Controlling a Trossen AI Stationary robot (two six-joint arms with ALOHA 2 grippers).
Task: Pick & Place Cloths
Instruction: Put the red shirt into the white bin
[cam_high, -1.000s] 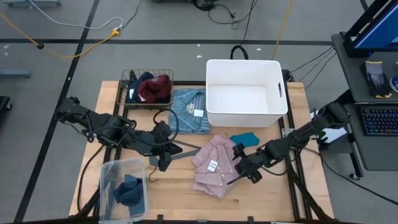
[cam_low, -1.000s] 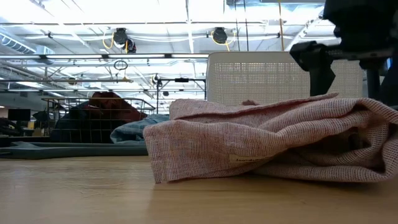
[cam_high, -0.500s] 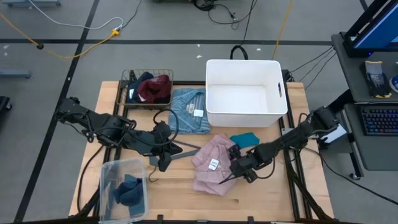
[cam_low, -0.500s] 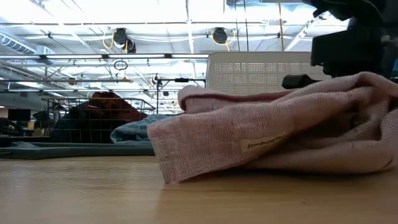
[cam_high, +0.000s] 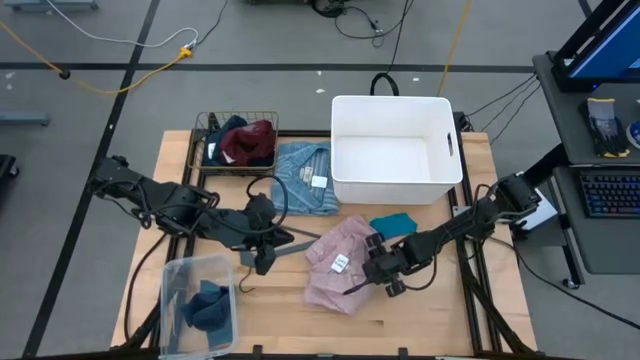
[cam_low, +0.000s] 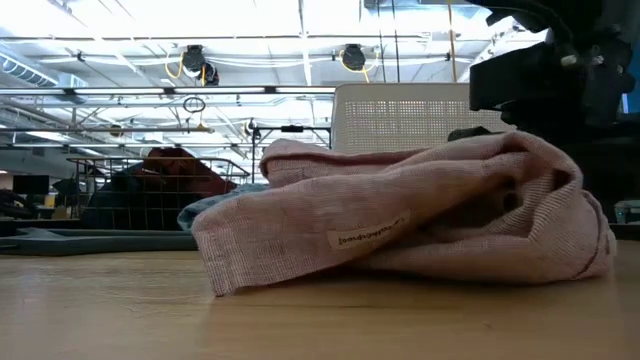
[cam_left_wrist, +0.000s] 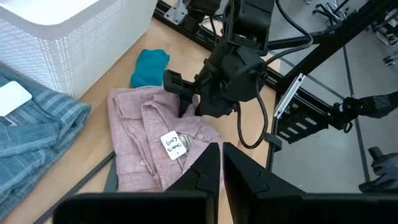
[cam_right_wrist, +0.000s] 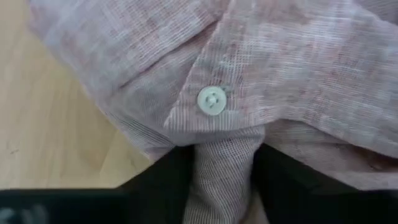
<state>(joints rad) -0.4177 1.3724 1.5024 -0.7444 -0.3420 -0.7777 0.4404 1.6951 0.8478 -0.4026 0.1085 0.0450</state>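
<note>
The pink tagged shirt (cam_high: 333, 266) lies bunched on the wooden table, its white tag (cam_left_wrist: 173, 144) facing up. My right gripper (cam_high: 372, 268) is at the shirt's right edge, closing on it. My left gripper (cam_left_wrist: 222, 163) is shut and hovers left of the shirt, beside the grey hanger (cam_high: 292, 241). The small teal piece (cam_high: 392, 222) lies just beyond the right gripper. The light blue striped shirt (cam_high: 303, 178) lies flat left of the white bin. Maroon and navy pieces (cam_high: 243, 141) sit in the wire basket. Slate-blue pieces (cam_high: 207, 304) lie in a clear tub. My right gripper is closing on a fold of the pink shirt's right edge (cam_right_wrist: 221, 167) between its two fingers (cam_right_wrist: 163, 175), just below a white button (cam_right_wrist: 211, 100). It comes in low from the table's right side. The shirt rests on the table, heaped up against the gripper (cam_low: 530, 175).
The white bin (cam_high: 395, 190) stands at the far right of the table, the wire basket (cam_high: 205, 128) at the far left, and the clear tub (cam_high: 172, 290) at the near left corner. Bare wood (cam_high: 275, 310) shows between the tub and the pink shirt.
My right gripper has come down onto the pink shirt's right edge and is closing on it. The shirt has slid left and bunched up higher against the gripper.
</note>
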